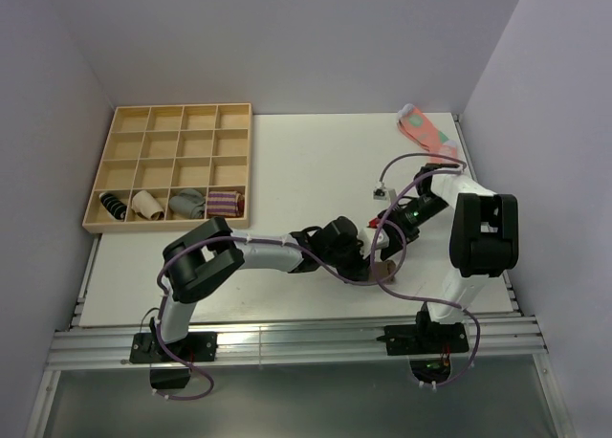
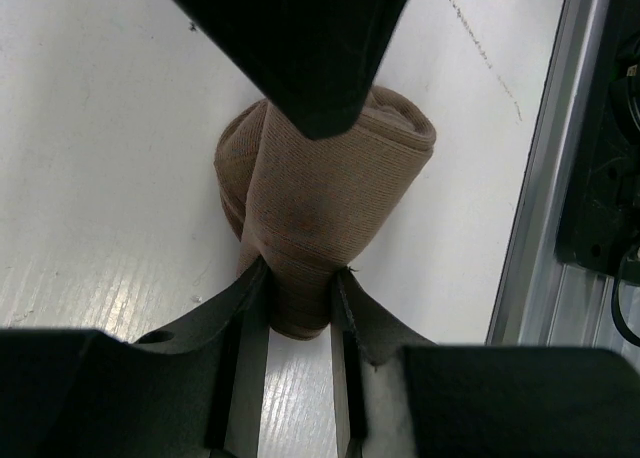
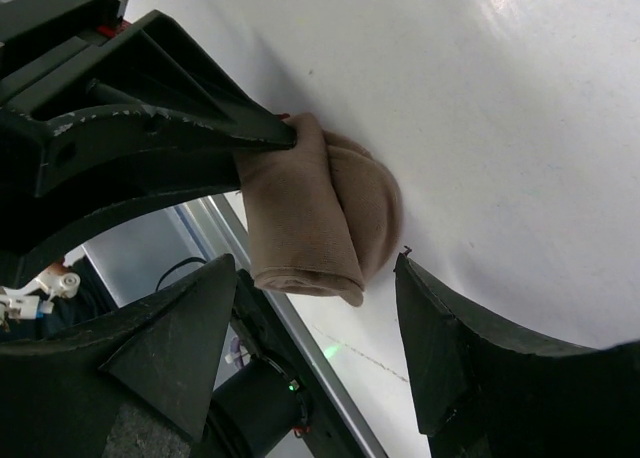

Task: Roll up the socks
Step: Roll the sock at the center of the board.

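Observation:
The tan-brown sock (image 2: 320, 198) lies rolled into a bundle on the white table near the front edge; its striped cuff is hidden. My left gripper (image 2: 298, 283) is shut on the near end of the roll, with a finger on each side. In the right wrist view the sock (image 3: 315, 213) sits just beyond my right gripper (image 3: 320, 313), which is open and empty and hangs close over the roll. In the top view both grippers meet at the sock (image 1: 383, 269), the left gripper (image 1: 369, 262) from the left and the right gripper (image 1: 391, 239) from behind.
A wooden compartment tray (image 1: 105, 175) at the back left holds several small sock bundles in its front row. A coral-pink sock (image 1: 424, 129) lies at the back right corner. The metal rail (image 2: 545, 208) of the table's front edge runs close beside the roll.

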`<move>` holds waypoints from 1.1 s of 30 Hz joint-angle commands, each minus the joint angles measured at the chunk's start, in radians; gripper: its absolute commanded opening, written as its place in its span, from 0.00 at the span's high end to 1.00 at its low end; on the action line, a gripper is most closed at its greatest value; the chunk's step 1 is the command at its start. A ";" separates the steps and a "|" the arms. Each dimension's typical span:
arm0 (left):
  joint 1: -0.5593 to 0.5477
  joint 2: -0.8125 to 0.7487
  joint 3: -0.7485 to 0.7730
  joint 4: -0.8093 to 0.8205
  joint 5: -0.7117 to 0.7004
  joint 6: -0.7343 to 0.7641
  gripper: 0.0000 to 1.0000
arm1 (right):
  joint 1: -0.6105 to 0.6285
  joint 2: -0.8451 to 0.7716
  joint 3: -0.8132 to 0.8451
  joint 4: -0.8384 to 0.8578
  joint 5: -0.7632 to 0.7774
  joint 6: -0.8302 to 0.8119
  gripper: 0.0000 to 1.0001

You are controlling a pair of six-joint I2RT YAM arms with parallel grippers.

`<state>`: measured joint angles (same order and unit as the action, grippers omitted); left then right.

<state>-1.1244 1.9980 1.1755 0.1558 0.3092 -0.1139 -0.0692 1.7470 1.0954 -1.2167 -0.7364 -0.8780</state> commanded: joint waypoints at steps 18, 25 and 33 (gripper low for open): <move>-0.044 0.116 0.078 -0.251 -0.150 0.026 1.00 | 0.031 0.008 -0.060 -0.033 0.112 -0.053 0.32; -0.051 0.131 0.099 -0.274 -0.199 0.014 1.00 | 0.031 0.042 -0.065 -0.021 0.143 -0.021 0.40; -0.060 0.131 0.105 -0.286 -0.269 0.000 1.00 | 0.032 0.066 -0.071 0.009 0.175 0.030 0.55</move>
<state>-1.1824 2.0487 1.3079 0.0212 0.1417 -0.1135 -0.0452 1.7985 1.0332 -1.2201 -0.5896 -0.8749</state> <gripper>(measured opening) 0.311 0.471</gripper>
